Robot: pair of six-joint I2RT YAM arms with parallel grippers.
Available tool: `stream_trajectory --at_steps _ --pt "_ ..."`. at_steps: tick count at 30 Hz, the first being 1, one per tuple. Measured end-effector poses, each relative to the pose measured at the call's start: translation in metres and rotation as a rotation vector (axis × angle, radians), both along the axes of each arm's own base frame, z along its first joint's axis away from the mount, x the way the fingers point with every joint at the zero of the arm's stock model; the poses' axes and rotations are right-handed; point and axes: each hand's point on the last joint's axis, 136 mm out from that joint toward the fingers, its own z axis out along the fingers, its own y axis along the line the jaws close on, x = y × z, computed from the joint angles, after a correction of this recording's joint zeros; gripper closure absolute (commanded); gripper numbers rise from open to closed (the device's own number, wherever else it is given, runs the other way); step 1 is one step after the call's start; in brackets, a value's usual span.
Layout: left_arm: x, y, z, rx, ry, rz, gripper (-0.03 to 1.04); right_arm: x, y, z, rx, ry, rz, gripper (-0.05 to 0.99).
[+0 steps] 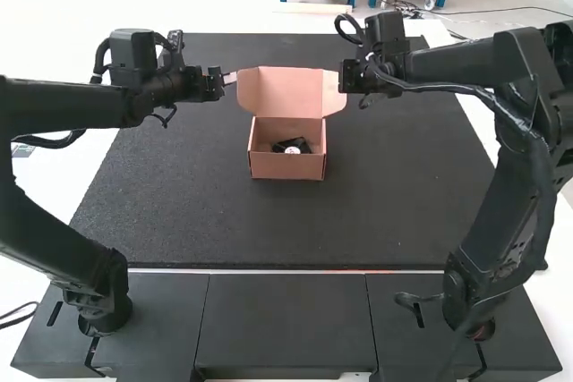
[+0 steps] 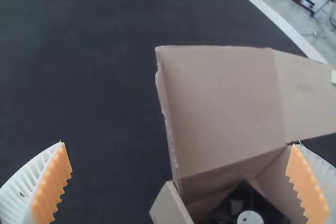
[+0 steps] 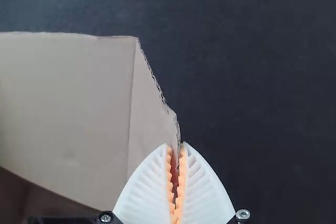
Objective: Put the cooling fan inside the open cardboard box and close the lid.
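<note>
High view, cooling fan (image 1: 292,144) lying inside the open cardboard box (image 1: 286,165) at mid-surface (image 1: 179,185); lid (image 1: 288,92) standing upright; right gripper (image 1: 344,79) clenched on the lid's right edge; left gripper (image 1: 218,81) released, just beside its left edge

I count one cardboard box (image 1: 286,160), with one lid (image 1: 288,92) standing up at its far side and one cooling fan (image 1: 292,145) lying inside it. I have two arms (image 1: 54,105), one at the left and one at the right, so two grippers, my left gripper (image 1: 218,80) and my right gripper (image 1: 344,78), and four white ribbed fingers (image 2: 25,190) in all, each with one orange pad (image 2: 52,182). Beneath it all there is one black mat (image 1: 179,194), and of my two grippers one is spread wide and one is pinched on the lid.
</note>
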Motion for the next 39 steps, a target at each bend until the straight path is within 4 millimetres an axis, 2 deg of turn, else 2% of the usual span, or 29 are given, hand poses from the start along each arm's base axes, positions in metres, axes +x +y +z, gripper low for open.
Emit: stream_trajectory --at_steps 3,6,13,17,19,21,26,29,33,36,39 --pt "0.019 -0.004 -0.021 0.008 0.034 0.002 0.04 0.000 0.000 0.000 0.000 0.000 0.000 0.95" --pt "0.037 -0.008 -0.030 0.010 0.042 -0.001 0.04 0.000 0.000 0.000 0.000 0.000 0.000 0.95" --pt "0.069 -0.014 -0.025 0.007 0.022 -0.002 0.05 -0.002 0.001 0.001 0.005 0.000 0.007 0.95" --pt "0.078 -0.017 -0.023 0.006 0.016 -0.004 0.11 -0.010 -0.001 0.001 0.008 0.002 0.012 0.95" --pt "0.081 -0.019 -0.025 0.008 0.021 -0.007 0.12 -0.014 -0.002 0.000 0.009 0.005 0.014 0.95" --pt "0.080 -0.021 -0.027 0.011 0.028 -0.013 0.21 -0.015 -0.002 -0.001 0.009 0.007 0.014 0.95" --pt "0.077 -0.023 -0.033 0.023 0.051 -0.020 0.22 -0.016 -0.002 0.000 0.012 0.003 0.014 0.95" --pt "0.076 -0.023 -0.035 0.029 0.059 -0.022 0.35 -0.015 -0.002 -0.001 0.016 -0.002 0.017 0.95" --pt "0.076 -0.023 -0.036 0.035 0.060 -0.025 0.36 -0.015 -0.001 -0.001 0.019 -0.006 0.020 0.95" --pt "0.074 -0.023 -0.040 0.041 0.075 -0.026 0.59 -0.015 -0.001 0.000 0.021 -0.009 0.020 0.95" --pt "0.073 -0.022 -0.043 0.051 0.084 -0.030 0.64 -0.015 -0.001 0.000 0.022 -0.012 0.021 0.95"
